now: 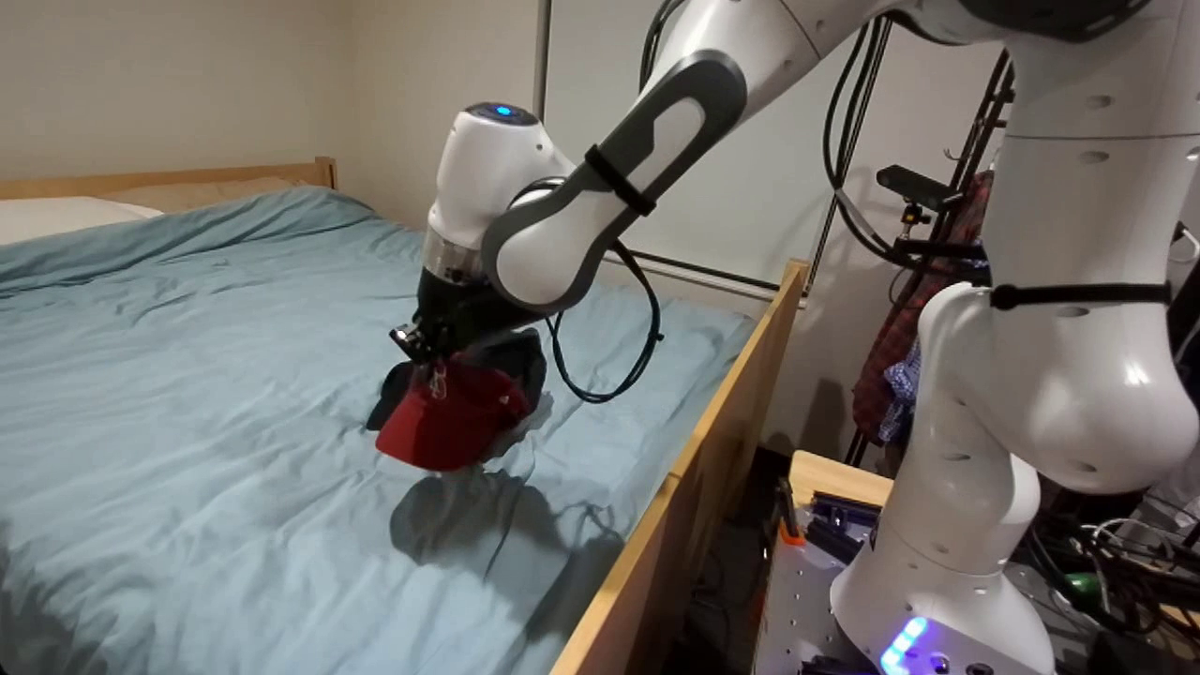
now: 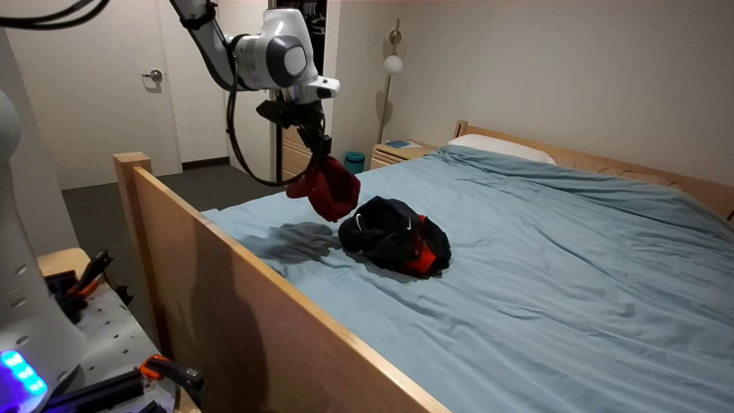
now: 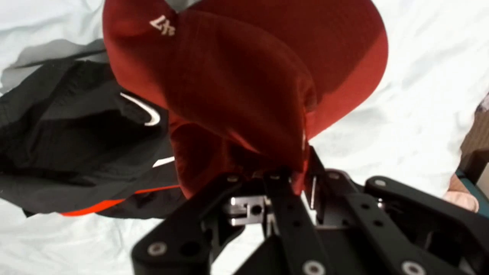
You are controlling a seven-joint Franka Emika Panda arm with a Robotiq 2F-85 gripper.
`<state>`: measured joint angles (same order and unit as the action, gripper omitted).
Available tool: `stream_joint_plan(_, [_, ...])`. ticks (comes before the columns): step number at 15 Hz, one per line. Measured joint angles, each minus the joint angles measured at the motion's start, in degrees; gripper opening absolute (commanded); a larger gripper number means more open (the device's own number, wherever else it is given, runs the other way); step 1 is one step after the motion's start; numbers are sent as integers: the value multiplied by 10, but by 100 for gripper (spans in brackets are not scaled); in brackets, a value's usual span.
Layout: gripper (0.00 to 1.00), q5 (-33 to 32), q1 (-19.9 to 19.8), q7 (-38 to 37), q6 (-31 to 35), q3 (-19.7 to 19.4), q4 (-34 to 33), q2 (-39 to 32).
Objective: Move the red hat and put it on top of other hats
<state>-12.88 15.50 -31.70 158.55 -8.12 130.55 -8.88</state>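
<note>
The red hat [image 1: 452, 420] hangs brim-down from my gripper [image 1: 433, 354] above the bed in an exterior view. It also hangs there in an exterior view [image 2: 337, 189], above and left of the other hats [image 2: 383, 234]. The gripper [image 2: 321, 152] is shut on it. In the wrist view, the red hat [image 3: 248, 76] fills the upper middle, with a fold pinched between the fingers [image 3: 303, 168]. The other hats [image 3: 76, 133], black with red trim and a white swoosh, lie on the bed to its left. In an exterior view they are partly hidden behind the red hat [image 1: 525, 361].
A blue-grey sheet [image 1: 234, 375] covers the bed. The wooden footboard [image 1: 698, 459] stands between the bed and the robot base [image 1: 937, 600]. A black cable loop [image 1: 647, 361] hangs from the arm near the wrist. Clamps [image 2: 172, 370] sit on the robot's table.
</note>
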Motion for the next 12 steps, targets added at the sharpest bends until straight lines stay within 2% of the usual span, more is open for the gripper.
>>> stream_joint_plan(5, [2, -40, -34, -38, 0, -9, -51, 2])
stream_joint_plan(12, [2, -95, -43, -53, 0, -67, -75, -25])
